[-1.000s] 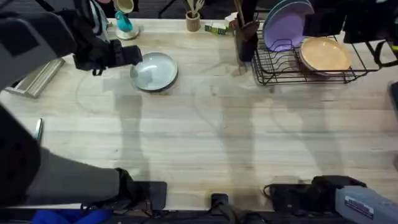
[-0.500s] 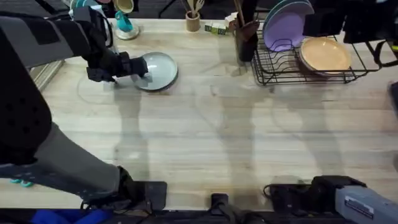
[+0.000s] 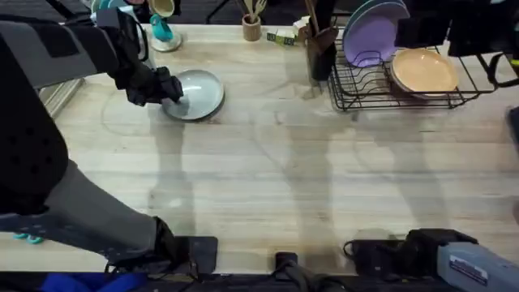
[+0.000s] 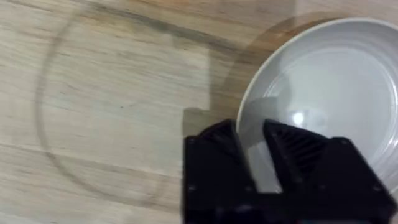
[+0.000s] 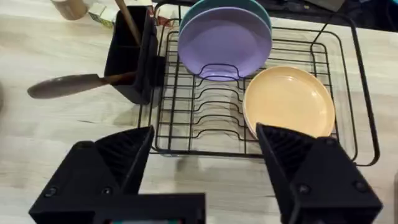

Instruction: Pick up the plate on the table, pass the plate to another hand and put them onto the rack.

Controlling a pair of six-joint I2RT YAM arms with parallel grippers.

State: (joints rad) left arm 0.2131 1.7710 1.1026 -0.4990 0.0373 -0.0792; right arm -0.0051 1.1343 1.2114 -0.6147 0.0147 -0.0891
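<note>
two fingers of the left gripper (image 4: 255,158) straddle the near rim of the plate (image 4: 323,93), one on the inner face and one outside; the gap between them is narrow and the rim sits in it, so i judge the jaws still closing onto the plate, though true pad contact is hard to confirm. the plate lies flat on the table (image 3: 268,178), directly ahead of the fingertips, its bowl extending away from the tool. step in hand, as i read it: secure the rim pinch, then lift. to do it well, the fingers should bite deep enough past the raised rim that the plate does not pivot out, and the lift should tilt the far edge up gradually, since a shallow smooth plate held at one edge will tend to swing. overhead, the left gripper (image 3: 166,88) meets the plate (image 3: 197,92) at its left edge, the arm reaching far forward from its base, wrist pitched down toward the tabletop. the right gripper (image 5: 199,165) hangs with fingers spread wide, holding nothing, the rack (image 5: 348,134) well ahead of it with a lavender plate (image 5: 225,42) and an orange-tan plate (image 5: 289,102) inside.
</note>
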